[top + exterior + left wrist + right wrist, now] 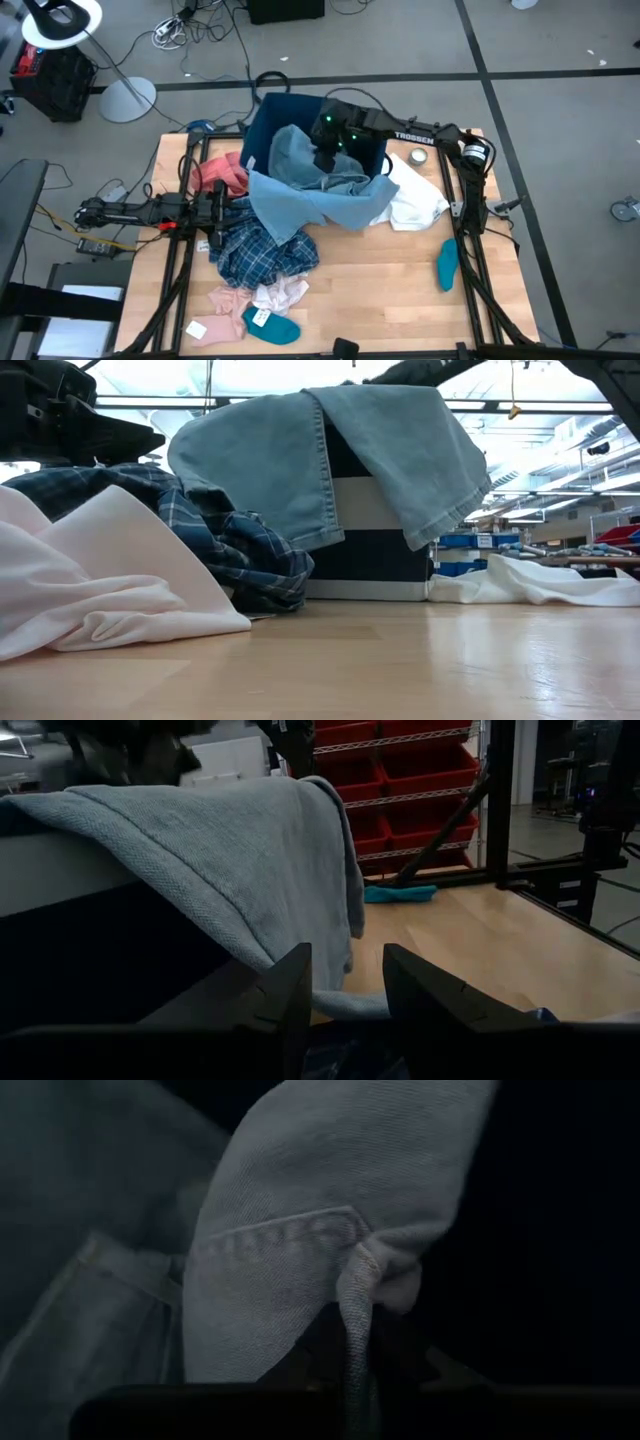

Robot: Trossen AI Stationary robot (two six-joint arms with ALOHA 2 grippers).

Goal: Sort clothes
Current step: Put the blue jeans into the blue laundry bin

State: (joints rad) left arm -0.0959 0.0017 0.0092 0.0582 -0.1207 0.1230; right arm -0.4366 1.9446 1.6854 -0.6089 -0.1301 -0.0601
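I see a light wooden table carrying a dark blue fabric bin with white stripes at its far edge. Beside the bin lie a coral-red garment, a white piece and a small round metal tin. Nearer me from the bin lie a blue plaid shirt, pale pink pieces and two teal socks.

You have one pair of denim jeans; one plaid shirt; two teal socks; one white piece; one bin.
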